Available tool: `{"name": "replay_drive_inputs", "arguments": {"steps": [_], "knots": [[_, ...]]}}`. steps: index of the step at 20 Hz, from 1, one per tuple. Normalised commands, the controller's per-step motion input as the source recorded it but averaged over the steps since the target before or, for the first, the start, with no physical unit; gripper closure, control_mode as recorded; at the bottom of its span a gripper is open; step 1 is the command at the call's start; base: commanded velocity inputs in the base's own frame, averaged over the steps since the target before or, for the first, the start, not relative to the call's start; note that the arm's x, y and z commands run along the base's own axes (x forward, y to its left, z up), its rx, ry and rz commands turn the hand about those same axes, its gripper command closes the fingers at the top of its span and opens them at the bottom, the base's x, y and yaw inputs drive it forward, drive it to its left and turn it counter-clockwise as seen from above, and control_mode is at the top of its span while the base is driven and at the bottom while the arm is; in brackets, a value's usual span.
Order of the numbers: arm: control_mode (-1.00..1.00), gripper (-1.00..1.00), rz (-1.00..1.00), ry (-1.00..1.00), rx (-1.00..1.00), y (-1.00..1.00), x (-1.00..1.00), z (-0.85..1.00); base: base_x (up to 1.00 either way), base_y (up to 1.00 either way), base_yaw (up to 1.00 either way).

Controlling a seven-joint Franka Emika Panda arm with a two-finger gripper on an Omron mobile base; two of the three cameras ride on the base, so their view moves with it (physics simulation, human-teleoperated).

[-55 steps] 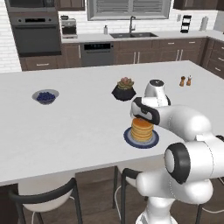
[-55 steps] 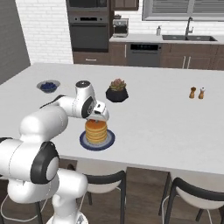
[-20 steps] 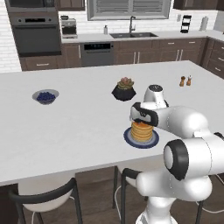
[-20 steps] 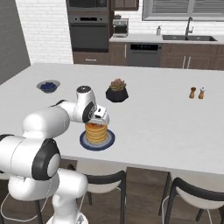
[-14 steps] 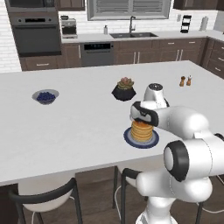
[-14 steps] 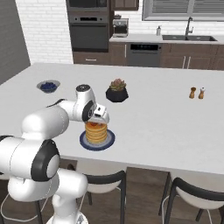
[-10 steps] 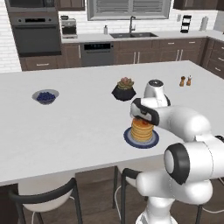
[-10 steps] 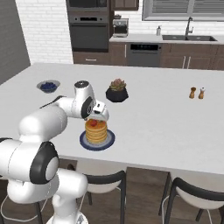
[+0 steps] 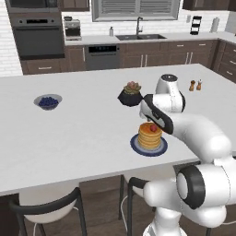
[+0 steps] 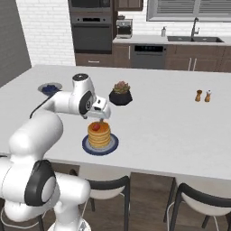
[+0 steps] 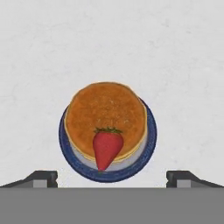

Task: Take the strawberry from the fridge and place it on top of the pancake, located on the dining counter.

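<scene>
The strawberry [image 11: 106, 146] lies on the pancake stack [image 11: 105, 113], near the stack's edge, leaves toward the middle. The stack sits on a dark blue plate [image 11: 148, 144] on the white dining counter [image 9: 83, 138]. My gripper [image 11: 113, 178] hangs just above it, open, fingertips [image 11: 46, 176] wide apart with nothing between them. From the base cameras the gripper [image 9: 155, 122] [image 10: 103, 118] is a little above the strawberry [image 9: 153, 127] [image 10: 95, 127] and the pancake [image 9: 150, 136] [image 10: 99, 135], apart from both. The fridge is out of view.
A dark pot with a succulent [image 9: 131, 94] stands just behind the plate. A bowl of blueberries [image 9: 48, 101] is far left, and salt and pepper shakers [image 9: 196, 85] are at the right. Chairs [image 9: 46, 207] line the near edge. The sink counter [image 9: 138, 39] runs along the back wall.
The hand has lifted a little off the pancake stack. The strawberry, covered by the gripper a second ago, now lies bare on top.
</scene>
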Motion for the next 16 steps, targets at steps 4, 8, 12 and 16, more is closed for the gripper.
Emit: {"name": "replay_drive_inputs", "arguments": {"steps": [4,8,12,16], "knots": [[-1.0,-1.0,0.0,0.0,0.01,0.0,-0.97,0.06,0.0,0.0,0.0],[-1.0,-1.0,0.02,-0.01,0.0,0.18,-1.0,0.11,0.0,0.0,0.0],[-1.0,-1.0,0.07,-0.01,-0.07,0.73,-1.0,0.25,0.0,0.0,0.0],[-1.0,-1.0,0.06,0.0,-0.15,1.0,-0.93,0.03,0.0,0.0,0.0]]}}
